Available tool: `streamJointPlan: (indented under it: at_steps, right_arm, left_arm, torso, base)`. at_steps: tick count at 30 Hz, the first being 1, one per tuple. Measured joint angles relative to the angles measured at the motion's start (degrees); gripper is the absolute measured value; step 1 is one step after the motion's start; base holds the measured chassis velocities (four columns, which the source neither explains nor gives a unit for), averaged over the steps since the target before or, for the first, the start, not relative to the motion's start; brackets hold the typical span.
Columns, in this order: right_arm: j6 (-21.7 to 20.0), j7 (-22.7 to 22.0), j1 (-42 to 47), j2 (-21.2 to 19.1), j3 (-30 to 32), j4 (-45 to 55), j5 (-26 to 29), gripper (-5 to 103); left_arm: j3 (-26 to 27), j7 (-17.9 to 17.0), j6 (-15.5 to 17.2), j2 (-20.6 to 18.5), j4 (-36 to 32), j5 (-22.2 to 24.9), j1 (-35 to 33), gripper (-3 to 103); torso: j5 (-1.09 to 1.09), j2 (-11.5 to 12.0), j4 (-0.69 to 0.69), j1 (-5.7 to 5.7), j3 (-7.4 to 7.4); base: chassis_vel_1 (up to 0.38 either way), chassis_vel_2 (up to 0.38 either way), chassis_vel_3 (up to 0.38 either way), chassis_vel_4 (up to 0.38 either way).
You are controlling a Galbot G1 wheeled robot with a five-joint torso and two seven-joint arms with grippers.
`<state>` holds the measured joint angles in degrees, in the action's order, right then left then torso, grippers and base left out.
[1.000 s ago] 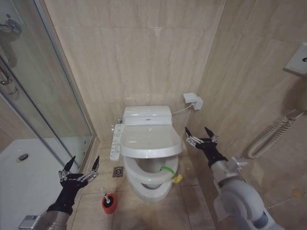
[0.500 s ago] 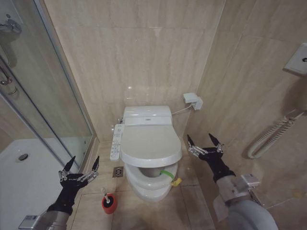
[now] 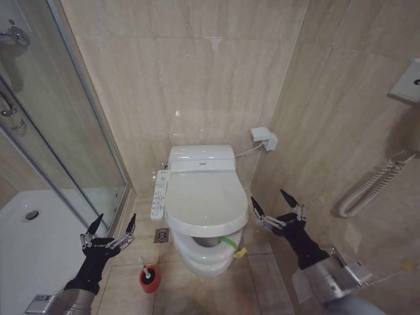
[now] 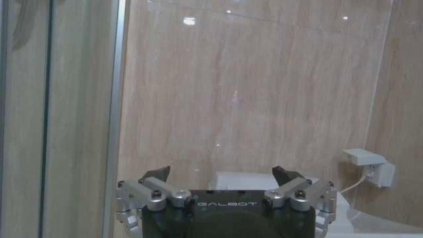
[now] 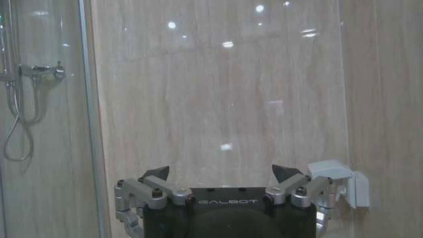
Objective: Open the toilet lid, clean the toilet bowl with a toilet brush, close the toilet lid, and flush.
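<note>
The glossy white toilet lid [image 3: 205, 200] is tilted low over the seat ring, with a gap still showing at its front. A green-and-yellow loop tag [image 3: 228, 242] hangs at that front edge. The white toilet bowl [image 3: 202, 261] stands under it against the back wall. The toilet brush [image 3: 148, 275] stands in its red holder on the floor left of the bowl. My right gripper [image 3: 275, 209] is open beside the lid's right edge, apart from it, and is seen open from its wrist [image 5: 221, 173]. My left gripper [image 3: 109, 230] is open above and left of the brush, holding nothing [image 4: 221, 176].
A white button panel [image 3: 158, 195] runs along the bowl's left side. A glass shower door [image 3: 69, 138] and shower tray close off the left. A floor drain [image 3: 161, 235] lies by the bowl. A wall socket box [image 3: 264, 138] and a coiled hose [image 3: 371, 184] are on the right wall.
The lid has dropped from half raised to low over the seat. My right gripper has pulled back, still beside it. The left arm has not moved.
</note>
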<state>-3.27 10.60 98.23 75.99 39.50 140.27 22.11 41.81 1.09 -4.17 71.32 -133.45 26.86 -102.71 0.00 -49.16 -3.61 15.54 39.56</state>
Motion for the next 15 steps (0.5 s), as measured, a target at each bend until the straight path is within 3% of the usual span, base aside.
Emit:
streamJointPlan:
  at_steps: [4,8,15]
  right_arm:
    - [-0.51,-0.69,2.28,2.57,0.28,1.63,-1.9,100]
    - [-1.49,-6.09,5.31,5.89,-0.96,2.87,-7.0,100]
    - [-1.52,-9.21,6.69,6.46,-1.41,2.96,-8.41,100]
  left_arm:
    - [0.0,0.0,0.0,0.0,0.0,0.0,0.0,100]
    - [0.0,0.0,0.0,0.0,0.0,0.0,0.0,100]
    - [0.0,0.0,0.0,0.0,0.0,0.0,0.0,100]
  torso:
    - [0.0,0.0,0.0,0.0,0.0]
    - [0.0,0.0,0.0,0.0,0.0]
    - [0.0,0.0,0.0,0.0,0.0]
  base:
    - [0.0,0.0,0.0,0.0]
    - [0.0,0.0,0.0,0.0]
    - [0.0,0.0,0.0,0.0]
